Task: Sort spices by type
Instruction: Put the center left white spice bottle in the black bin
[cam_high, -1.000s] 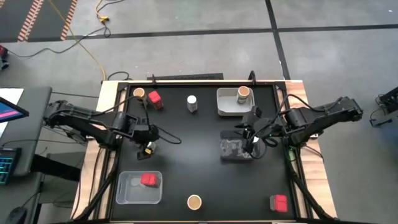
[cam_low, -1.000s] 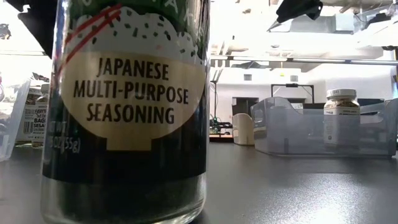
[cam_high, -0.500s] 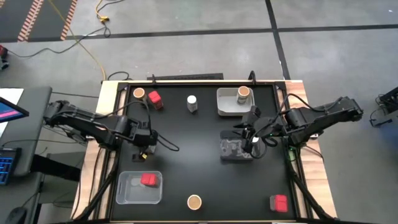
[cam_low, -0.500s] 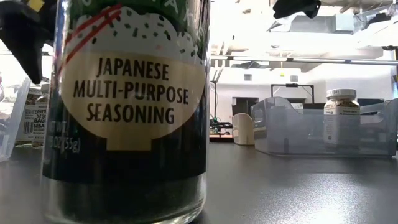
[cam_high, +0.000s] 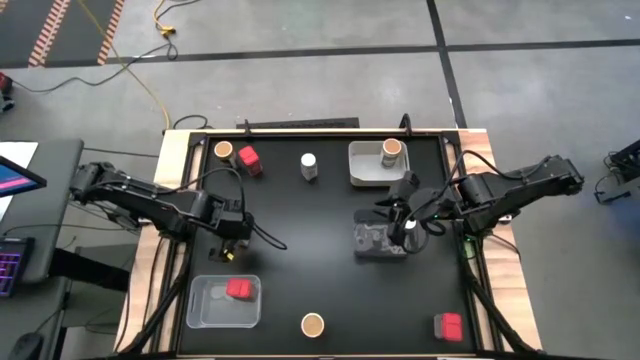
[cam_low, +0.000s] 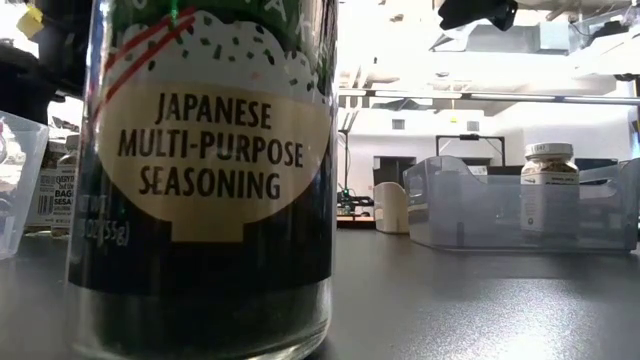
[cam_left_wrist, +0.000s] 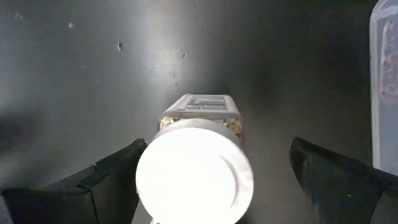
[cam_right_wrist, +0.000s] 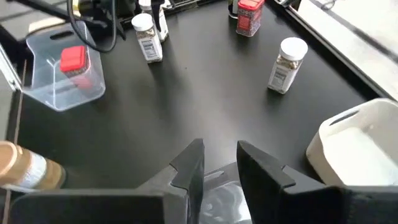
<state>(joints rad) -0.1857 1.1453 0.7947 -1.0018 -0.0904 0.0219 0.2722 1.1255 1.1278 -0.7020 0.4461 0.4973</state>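
My left gripper (cam_left_wrist: 215, 152) is open and points down over a white-lidded jar (cam_left_wrist: 195, 171) that stands upright on the black table; one finger is on each side of the lid, and I see no touch. In the high view this gripper (cam_high: 232, 247) hides the jar. The right wrist view shows the same jar (cam_right_wrist: 147, 37). My right gripper (cam_right_wrist: 219, 154) is part open with nothing between its fingers and hovers over a clear tray (cam_high: 372, 243) right of centre. A red spice box (cam_high: 238, 289) lies in the near-left clear tray (cam_high: 205, 305).
At the far edge stand a cork-topped jar (cam_high: 223, 150), a red box (cam_high: 248, 160), a white-lidded jar (cam_high: 309, 165) and a white tray (cam_high: 362, 168) holding a cork-topped jar (cam_high: 391, 150). Near the front edge are a cork-topped jar (cam_high: 312, 323) and a red box (cam_high: 448, 325).
My left gripper has come down over the white-lidded jar, shifting a little toward the table's near edge while its wrist rolled; it has stayed open. The jar has not moved.
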